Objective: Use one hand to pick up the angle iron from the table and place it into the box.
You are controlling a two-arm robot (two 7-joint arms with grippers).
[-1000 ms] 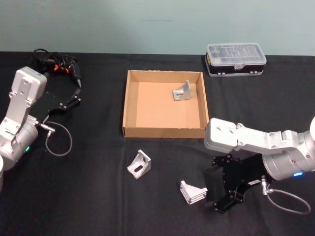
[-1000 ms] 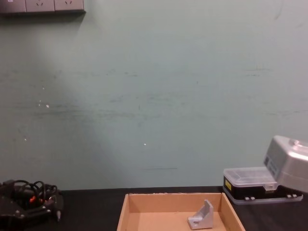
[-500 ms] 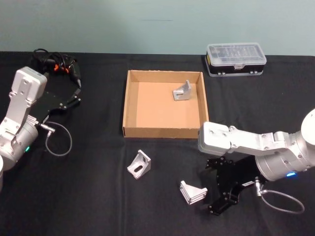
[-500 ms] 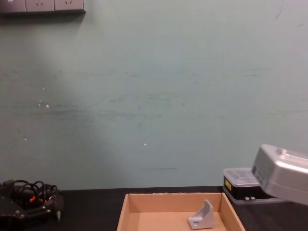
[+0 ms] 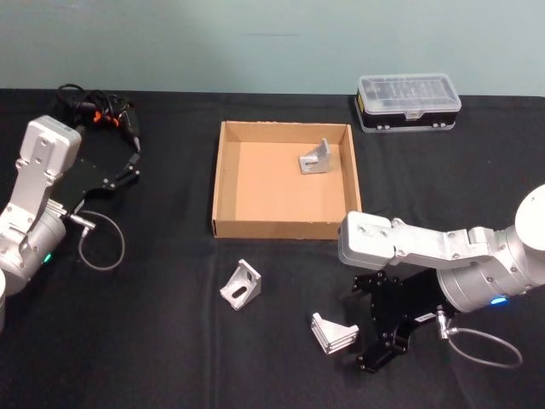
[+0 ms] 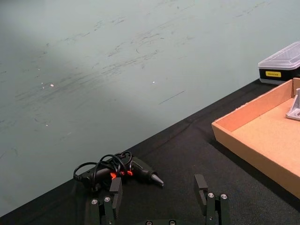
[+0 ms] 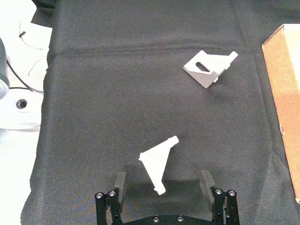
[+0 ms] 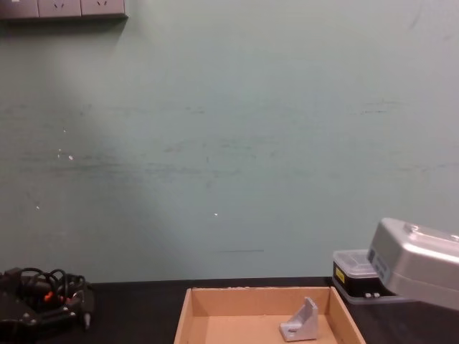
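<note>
Right end effector (image 5: 363,325): you see it shift left over the desk (image 5: 170,358) versus one second ago, now just beside the front angle iron (image 5: 334,332). Its spread fingers (image 7: 120,182) now flank that piece's near end. Chest view: silver arm housing (image 8: 416,261) moves left and covers more of the plastic case (image 8: 351,276).

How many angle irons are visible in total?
3 angle irons: one inside the box, one on the table before the box, one by the right gripper. None seems hidden.
</note>
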